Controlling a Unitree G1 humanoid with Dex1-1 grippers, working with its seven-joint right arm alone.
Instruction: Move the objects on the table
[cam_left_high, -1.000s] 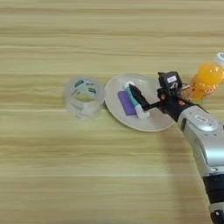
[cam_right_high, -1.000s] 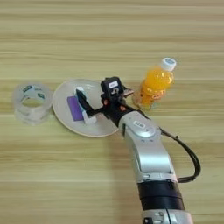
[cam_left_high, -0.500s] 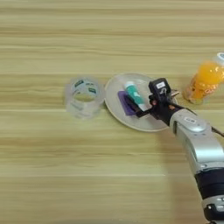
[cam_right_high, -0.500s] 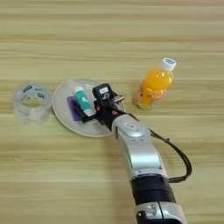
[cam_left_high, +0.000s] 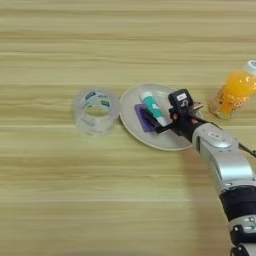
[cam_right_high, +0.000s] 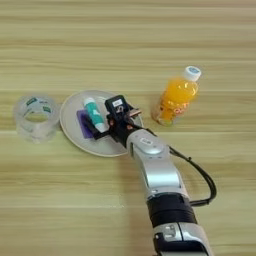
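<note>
Teal-and-white tube (cam_left_high: 153, 107) lies flat on the white plate (cam_left_high: 131, 122) near table (cam_left_high: 60, 200) centre, long axis diagonal, white end toward far-left, beside a purple item (cam_left_high: 144, 118). Right gripper (cam_left_high: 165, 125) sits at the tube's near-right end; can't tell its grip. Juice bottle (cam_right_high: 176, 97) stands upright, tilted slightly, toward the right edge. Clear tape roll (cam_left_high: 96, 111) just left of plate.

A light wooden tabletop (cam_left_high: 60, 200) fills the whole view. Pale and darker grain stripes run across it from side to side. The light is soft and even, with faint shadows.
</note>
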